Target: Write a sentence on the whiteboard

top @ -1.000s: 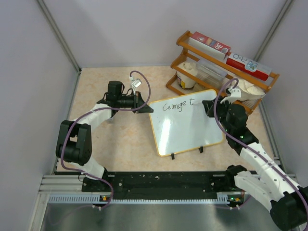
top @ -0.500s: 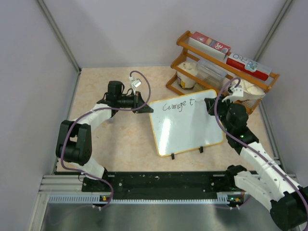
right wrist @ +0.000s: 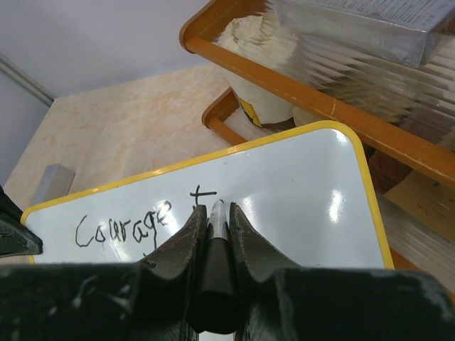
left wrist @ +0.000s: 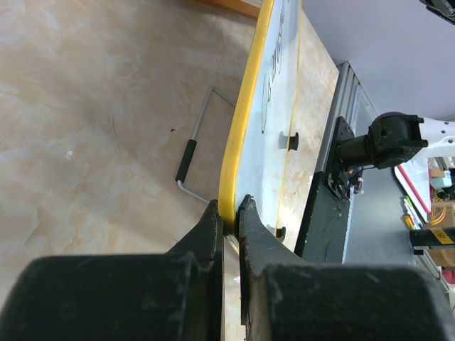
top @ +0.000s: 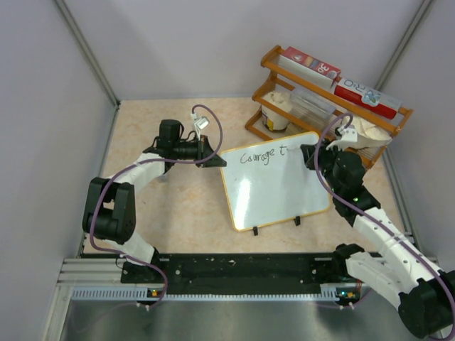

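The whiteboard (top: pixel 277 185) stands tilted on two black feet in the middle of the table, white with a yellow rim. The sentence (top: pixel 261 155) reads "Courage t" in thin black marker along its top; it also shows in the right wrist view (right wrist: pixel 124 224). My left gripper (top: pixel 213 160) is shut on the whiteboard's left rim (left wrist: pixel 234 163). My right gripper (top: pixel 307 154) is shut on a black marker (right wrist: pixel 216 249), whose tip sits at the board (right wrist: pixel 298 199) just right of the "t".
A wooden rack (top: pixel 323 106) with boxes and a white tub (top: pixel 276 114) stands behind the board at the back right, close to my right arm. A wire stand (left wrist: pixel 192 153) lies on the table behind the board. Grey walls enclose the table.
My right gripper with the marker has shifted slightly around the right of the "t". The lettering looks the same. The left arm has not moved.
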Robot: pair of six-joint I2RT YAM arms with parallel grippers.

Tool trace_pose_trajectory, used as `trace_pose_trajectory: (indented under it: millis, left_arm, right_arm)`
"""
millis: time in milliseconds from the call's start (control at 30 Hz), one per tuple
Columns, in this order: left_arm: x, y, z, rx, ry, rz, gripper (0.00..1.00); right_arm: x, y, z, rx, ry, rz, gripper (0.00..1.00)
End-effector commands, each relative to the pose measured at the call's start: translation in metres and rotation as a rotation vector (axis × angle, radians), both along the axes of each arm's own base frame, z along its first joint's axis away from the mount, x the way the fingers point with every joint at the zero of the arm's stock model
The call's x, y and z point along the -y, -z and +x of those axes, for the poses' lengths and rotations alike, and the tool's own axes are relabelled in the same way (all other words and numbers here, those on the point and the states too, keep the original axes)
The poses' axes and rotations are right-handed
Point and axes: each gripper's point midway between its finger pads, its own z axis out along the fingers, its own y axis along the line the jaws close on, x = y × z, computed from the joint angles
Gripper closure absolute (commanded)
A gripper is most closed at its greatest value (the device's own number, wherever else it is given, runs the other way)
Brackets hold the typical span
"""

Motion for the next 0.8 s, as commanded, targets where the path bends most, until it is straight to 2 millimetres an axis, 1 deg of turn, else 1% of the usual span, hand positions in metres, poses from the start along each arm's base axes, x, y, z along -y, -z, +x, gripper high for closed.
trace_pose_trajectory:
  millis: [0, 167, 467, 700, 767]
  left_arm:
    - [0.006, 0.038, -0.011, 0.096, 0.061, 0.113, 1.00]
    - [0.006, 0.038, -0.010, 0.096, 0.061, 0.113, 1.00]
    - [0.006, 0.038, -0.011, 0.093, 0.062, 0.113, 1.00]
    - [0.007, 0.038, -0.011, 0.096, 0.063, 0.114, 1.00]
    - [0.007, 0.038, -0.011, 0.099, 0.063, 0.113, 1.00]
  right_arm:
    - [0.002, -0.013, 0.000, 0.020, -0.007, -0.007, 1.00]
    - [0.004, -0.003, -0.004, -0.013, -0.006, -0.025, 1.00]
    - [0.010, 0.009, -0.011, -0.037, 0.010, -0.046, 1.00]
    - [0.020, 0.005, -0.008, -0.026, 0.063, -0.057, 1.00]
    - [0.020, 0.000, -0.006, -0.010, 0.071, -0.050, 1.00]
